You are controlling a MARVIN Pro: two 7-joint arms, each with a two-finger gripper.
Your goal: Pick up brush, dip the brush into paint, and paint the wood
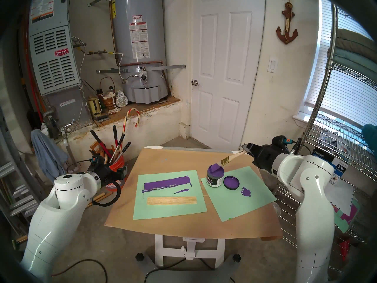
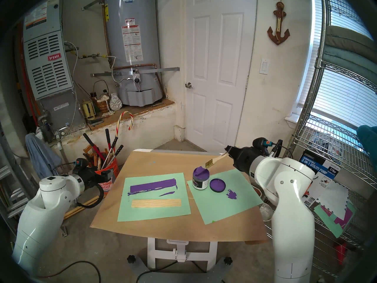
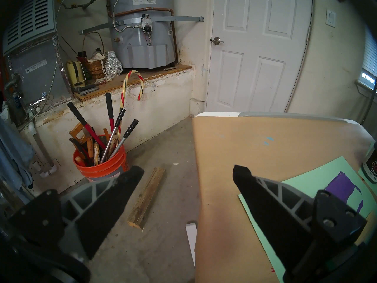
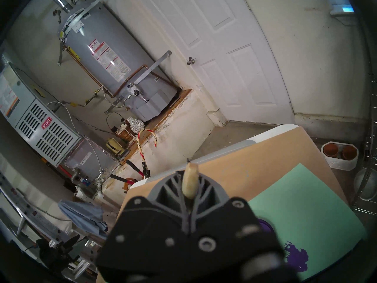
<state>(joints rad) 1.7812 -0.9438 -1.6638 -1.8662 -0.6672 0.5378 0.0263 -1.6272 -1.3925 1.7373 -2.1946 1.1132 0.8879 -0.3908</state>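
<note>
1. Starting nearest the robot: the wood lies flat on the left green sheet, toward the table's near edge, bare tan, unpainted. Thin sticks side by side, so likely light; could skate under a brush stroke.
2. Just behind it, a purple bar smear on the same sheet, not the target.
3. Right green sheet: the paint jar stands open, its lid just beside it, toward the table's right edge.
4. The brush slants down with purple bristles at the jar mouth; touching the paint or just above, cannot tell. Stiff handle, soft bristles, wet tip will drip.
5. Right hand is clamped together on the far end of the handle; a long lever, so it may pivot under pressure.
6. Left hand has fingers apart, empty, off the table's left edge.
7. Views: right wrist shows only the handle butt poking through the fingers, no bristles; head views show the jar contact zone. Left wrist misses the wood.
</note>
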